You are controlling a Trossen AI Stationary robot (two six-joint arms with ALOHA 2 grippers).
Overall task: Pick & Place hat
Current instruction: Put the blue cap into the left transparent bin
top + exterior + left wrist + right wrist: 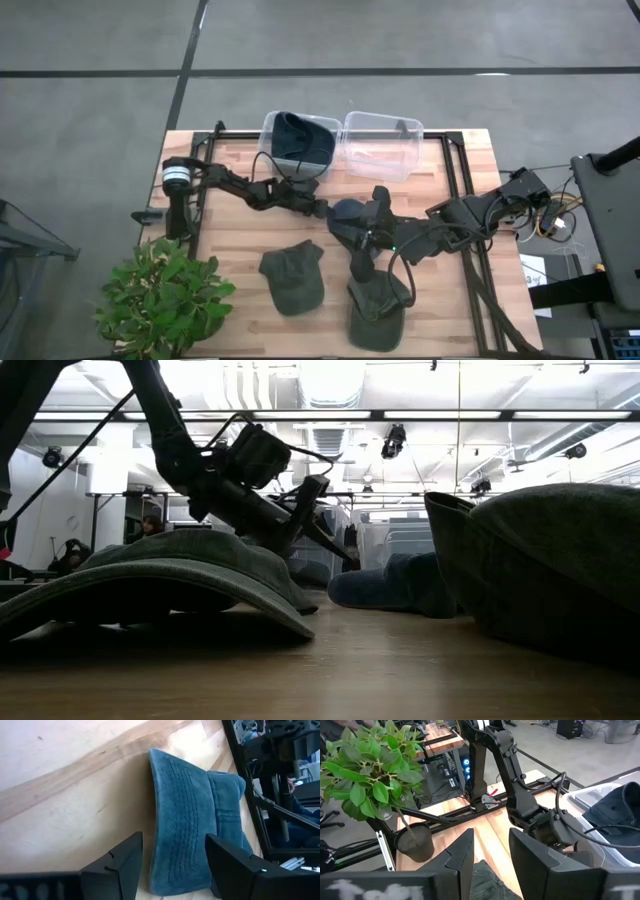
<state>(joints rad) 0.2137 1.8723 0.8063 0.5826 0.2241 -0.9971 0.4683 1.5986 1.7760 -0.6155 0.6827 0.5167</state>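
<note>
Hats crowding the bench middle: blue hat (352,214) lying centre, two green hats (292,277) sitting by the front edge, plant (165,292) standing at the front-left corner. Left gripper (172,865) is hovering at the blue hat, fingers apart. Right gripper (491,852) is hanging above, fingers partly apart, gripping nothing visible. Two bins (381,144) are sitting at the back edge, one holding a dark hat (300,138).

I see a green plant (165,293) in a dark pot (415,842) at the near left corner of the wooden surface (230,235). At the far edge stand two clear bins (383,146) side by side. Grey floor (90,110) lies around.
</note>
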